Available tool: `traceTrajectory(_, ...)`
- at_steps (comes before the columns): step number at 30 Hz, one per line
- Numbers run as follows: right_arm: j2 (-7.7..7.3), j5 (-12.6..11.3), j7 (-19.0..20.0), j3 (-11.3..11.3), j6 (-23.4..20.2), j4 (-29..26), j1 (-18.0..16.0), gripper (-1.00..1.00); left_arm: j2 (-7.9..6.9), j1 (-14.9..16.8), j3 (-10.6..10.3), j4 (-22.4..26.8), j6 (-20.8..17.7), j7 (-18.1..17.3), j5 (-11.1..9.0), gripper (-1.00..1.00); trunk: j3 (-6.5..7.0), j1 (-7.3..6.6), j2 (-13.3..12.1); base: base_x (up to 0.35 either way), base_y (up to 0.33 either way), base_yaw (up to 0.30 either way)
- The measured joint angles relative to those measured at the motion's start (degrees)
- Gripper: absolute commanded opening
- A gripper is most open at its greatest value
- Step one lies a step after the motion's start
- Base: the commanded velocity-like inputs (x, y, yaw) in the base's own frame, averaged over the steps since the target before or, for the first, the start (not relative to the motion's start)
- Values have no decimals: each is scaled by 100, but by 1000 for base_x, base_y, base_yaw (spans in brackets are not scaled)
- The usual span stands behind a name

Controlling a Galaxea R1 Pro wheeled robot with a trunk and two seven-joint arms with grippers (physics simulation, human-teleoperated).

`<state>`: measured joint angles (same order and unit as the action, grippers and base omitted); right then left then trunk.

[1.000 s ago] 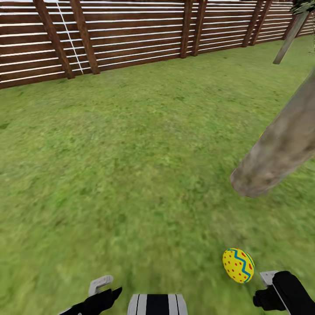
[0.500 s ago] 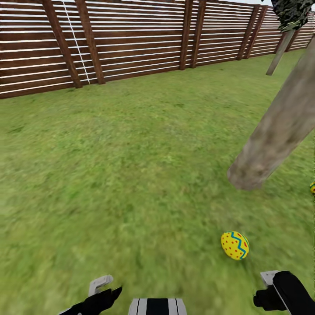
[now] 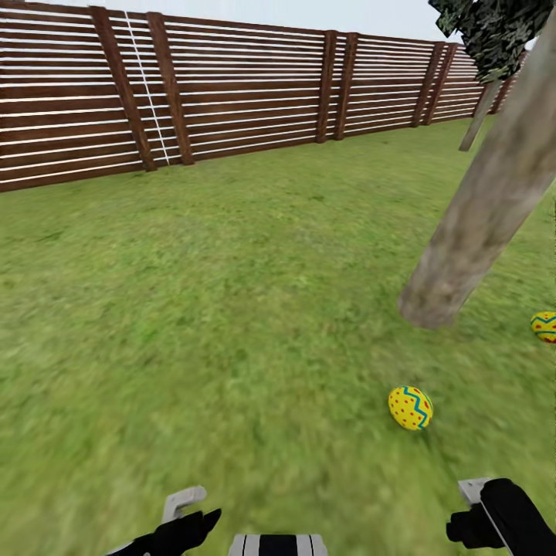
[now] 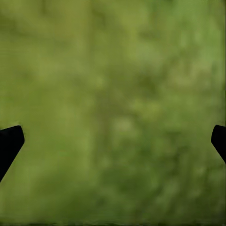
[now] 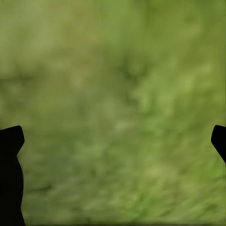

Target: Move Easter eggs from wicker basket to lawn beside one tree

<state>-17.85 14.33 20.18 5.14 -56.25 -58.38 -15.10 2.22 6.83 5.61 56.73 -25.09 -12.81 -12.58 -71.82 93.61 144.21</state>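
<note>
One Easter egg [image 3: 411, 408] lies on the lawn [image 3: 232, 309] just in front of the tree [image 3: 479, 216], a short way from the trunk's foot. A second Easter egg [image 3: 544, 326] rests at the head view's right edge, beside the same trunk. The wicker basket is out of view. My left gripper [image 4: 113, 141] is open over blurred grass, with nothing between its fingers. My right gripper [image 5: 113, 141] is likewise open and empty over grass. Both arms sit low at the head view's lower edge, the right arm [image 3: 502, 521] nearest the first egg.
A brown slatted wooden fence [image 3: 232, 93] closes the garden along the back. A second, thinner trunk [image 3: 480, 116] with dark foliage stands at the far right by the fence. Open grass stretches to the left and ahead.
The head view has tilted up and pulled back: fence and sky show more, the near egg sits farther from me, and a second egg has come into view at the right.
</note>
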Motion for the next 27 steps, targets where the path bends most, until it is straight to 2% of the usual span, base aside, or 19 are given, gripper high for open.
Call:
traceTrajectory(7,1,2,0,-5,-2,-1,0,100,0,0,-22,-3,1,2,0,100,169,-20,-9,-33,13,0)
traceTrajectory(11,0,-5,0,0,-1,-1,0,100,4,0,-37,-174,2,2,-5,100,292,-31,-15,-1,0,0)
traceTrajectory(16,0,-7,3,7,-1,-1,0,100,72,0,-41,-249,2,5,-6,100,440,-44,-21,0,0,0)
traceTrajectory(27,0,-6,0,7,-10,-1,0,100,88,0,-35,-266,9,10,0,100,689,-72,-36,-7,-7,0)
